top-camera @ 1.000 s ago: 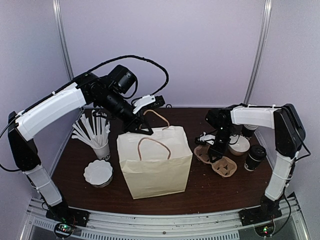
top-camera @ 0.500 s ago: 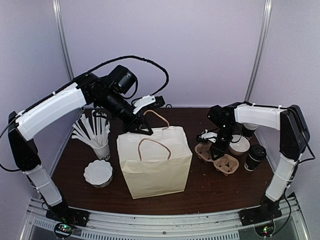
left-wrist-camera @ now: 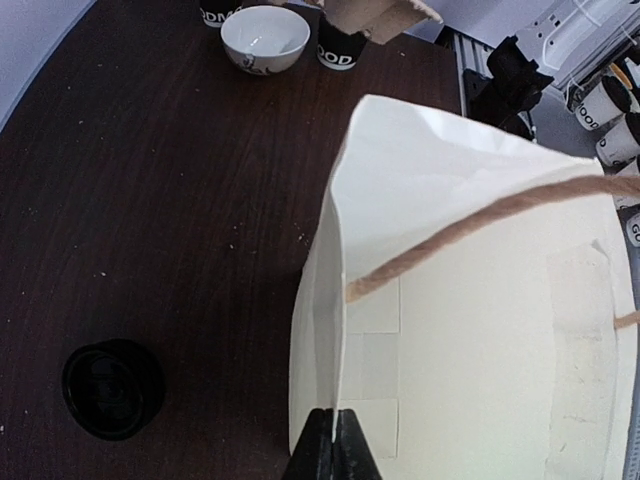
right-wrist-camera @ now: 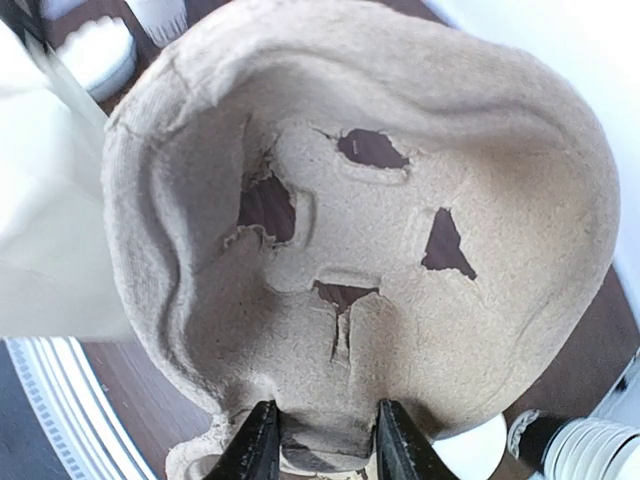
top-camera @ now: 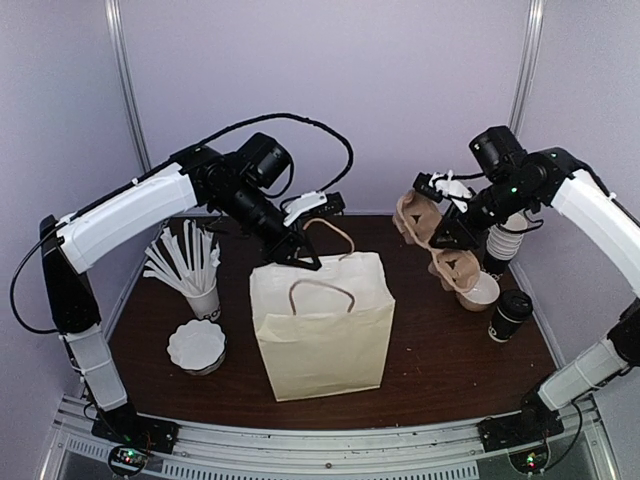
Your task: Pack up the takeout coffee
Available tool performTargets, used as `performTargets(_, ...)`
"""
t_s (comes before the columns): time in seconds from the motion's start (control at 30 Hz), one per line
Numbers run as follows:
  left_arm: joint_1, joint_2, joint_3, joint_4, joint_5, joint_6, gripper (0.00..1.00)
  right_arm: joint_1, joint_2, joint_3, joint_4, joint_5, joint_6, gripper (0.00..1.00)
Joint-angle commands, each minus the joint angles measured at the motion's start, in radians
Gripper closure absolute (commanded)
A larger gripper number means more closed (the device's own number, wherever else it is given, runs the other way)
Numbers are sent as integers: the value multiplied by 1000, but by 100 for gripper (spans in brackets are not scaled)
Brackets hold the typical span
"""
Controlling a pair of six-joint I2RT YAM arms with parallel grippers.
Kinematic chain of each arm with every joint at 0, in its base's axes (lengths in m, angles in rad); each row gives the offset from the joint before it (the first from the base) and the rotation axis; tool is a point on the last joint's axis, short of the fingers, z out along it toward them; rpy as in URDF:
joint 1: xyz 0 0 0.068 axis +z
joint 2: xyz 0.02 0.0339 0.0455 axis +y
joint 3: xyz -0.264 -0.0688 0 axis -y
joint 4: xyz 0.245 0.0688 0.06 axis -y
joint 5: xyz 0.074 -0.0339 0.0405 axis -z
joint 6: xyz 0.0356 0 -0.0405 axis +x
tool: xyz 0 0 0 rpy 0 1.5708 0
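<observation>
Above dark table (top-camera: 450,370), left tool (left-wrist-camera: 333,430) pinches paper bag (left-wrist-camera: 480,330); right tool (right-wrist-camera: 320,445) grips cardboard carrier (right-wrist-camera: 340,235).

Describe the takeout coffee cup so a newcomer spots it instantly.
On the dark brown table, start at the cream paper bag in the middle and look to the right edge. The small dark paper cup stands there, just right of a white bowl. Only it wears a black domed lid.

The paper bag (top-camera: 322,330) is smooth matt cream paper with a twisted cord handle (left-wrist-camera: 480,225). The cup carrier (right-wrist-camera: 360,225) is rough, fibrous moulded pulp. The surface (left-wrist-camera: 150,200) looks like dark wood, dull-sheened. The takeout coffee (top-camera: 510,315) wears a black plastic lid.
</observation>
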Motion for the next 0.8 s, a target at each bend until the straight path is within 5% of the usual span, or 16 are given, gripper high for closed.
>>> performTargets(0.0, -5, 50, 113, -12, 62, -25, 100, 11, -46, 113, 2, -201, 26, 67)
performTargets(0.33, -8, 133, 220, -23, 92, -63, 100, 72, -67, 294, 12, -411, 65, 65)
performTargets(0.77, -25, 243, 356, -33, 179, -101, 100, 196, 34, 435, -22, -505, 63, 65)
